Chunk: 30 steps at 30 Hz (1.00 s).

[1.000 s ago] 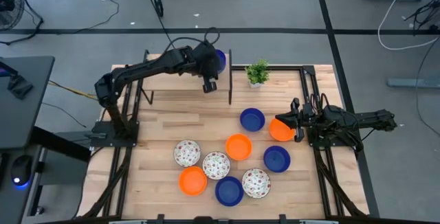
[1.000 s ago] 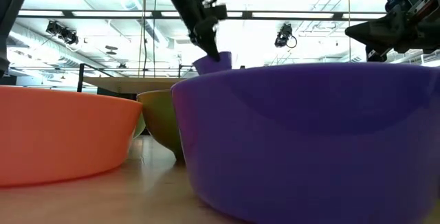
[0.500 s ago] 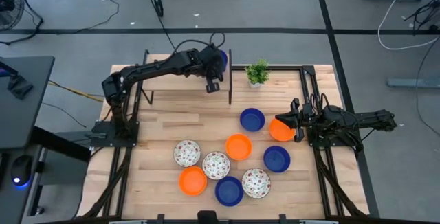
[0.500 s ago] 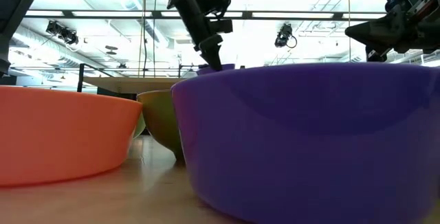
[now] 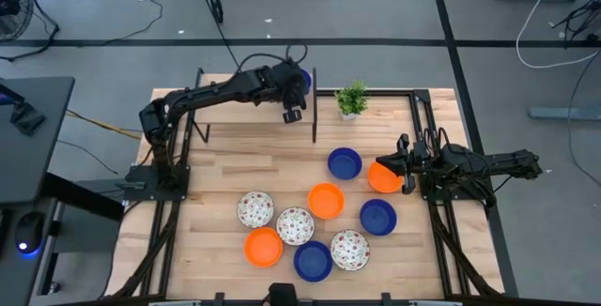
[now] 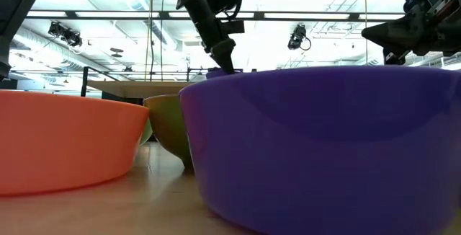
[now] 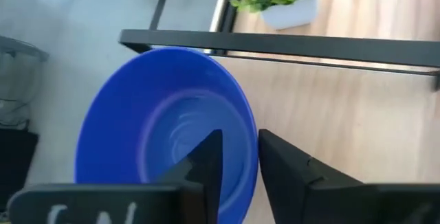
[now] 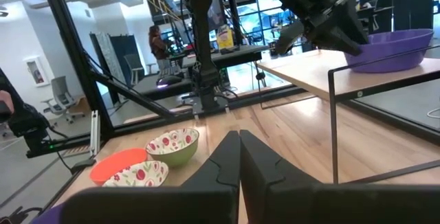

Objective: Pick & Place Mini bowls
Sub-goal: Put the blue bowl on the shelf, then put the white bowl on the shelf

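Nine mini bowls lie on the table, in blue [image 5: 345,163], orange [image 5: 326,200] and white floral [image 5: 295,225]. A tenth, blue [image 5: 300,81], is at the far edge in my left gripper [image 7: 240,136], also seen in the low view [image 6: 225,60]. My right gripper [image 5: 403,167] is shut, held above the table near the right edge [image 6: 395,42]. An orange bowl [image 5: 380,177] lies beside and below it. In the low view a blue bowl [image 6: 324,148] close to the camera hides most of the table. My left gripper is opening to let go of the blue bowl's rim [image 7: 246,122], one finger [image 7: 206,159] inside and one [image 7: 285,165] outside. The fingers slant down from the near side. The bowl [image 8: 385,49] sits slightly tilted over a raised wooden ledge; I cannot tell whether it rests there.
A small green potted plant [image 5: 352,99] stands at the far edge, right of the far blue bowl. A black metal frame [image 5: 314,104] rises between them, and a rail [image 7: 275,44] runs under the bowl. Bare wood lies left of the bowls [image 5: 216,170]. A person [image 8: 159,42] stands beyond the table.
My left gripper has carried the blue bowl a little toward the table's right edge and downward; in the low view the bowl has sunk almost behind the near bowl's rim.
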Available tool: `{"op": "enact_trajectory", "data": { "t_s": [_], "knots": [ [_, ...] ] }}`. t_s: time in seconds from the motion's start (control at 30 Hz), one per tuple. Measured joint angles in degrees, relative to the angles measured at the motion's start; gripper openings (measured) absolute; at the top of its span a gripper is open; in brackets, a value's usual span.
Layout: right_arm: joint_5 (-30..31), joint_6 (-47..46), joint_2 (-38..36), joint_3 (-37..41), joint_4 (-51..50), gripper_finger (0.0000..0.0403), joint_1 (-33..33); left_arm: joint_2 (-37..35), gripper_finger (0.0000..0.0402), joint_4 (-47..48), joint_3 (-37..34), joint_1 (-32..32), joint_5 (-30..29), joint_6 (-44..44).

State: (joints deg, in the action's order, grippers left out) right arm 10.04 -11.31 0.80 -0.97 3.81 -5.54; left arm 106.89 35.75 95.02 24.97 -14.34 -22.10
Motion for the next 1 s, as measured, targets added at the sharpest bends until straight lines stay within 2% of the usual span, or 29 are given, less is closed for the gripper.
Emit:
{"op": "enact_trajectory", "data": {
  "t_s": [0.3, 0.5, 0.67, 0.8, 1.0],
  "knots": [
    [0.01, 0.0, 0.0, 0.0, 0.0, 0.0006, 0.0, -0.06, 0.011, -6.76, -0.02, -0.28, -1.09, -1.1],
    [0.0, 0.0, 0.0, 0.0, 0.0, 0.0006, 0.0, -3.92, 0.011, -3.88, -0.04, -3.39, -0.96, -0.18],
    [0.01, 0.0, 0.0, -0.01, 0.0, 0.0006, -0.01, -9.18, 0.0109, 3.13, -0.99, -6.73, 1.15, 4.71],
    [0.01, 0.0, 0.0, 0.0, 0.01, 0.0006, -0.01, -15.2, 0.0096, 2.91, -8.66, -9.11, 3.84, 9.93],
    [0.02, 0.0, 0.0, -0.02, 0.0, 0.0006, 0.0, -25.63, 0.007, -5.96, -27.86, -15.46, 3.93, 19.67]
  ]
}}
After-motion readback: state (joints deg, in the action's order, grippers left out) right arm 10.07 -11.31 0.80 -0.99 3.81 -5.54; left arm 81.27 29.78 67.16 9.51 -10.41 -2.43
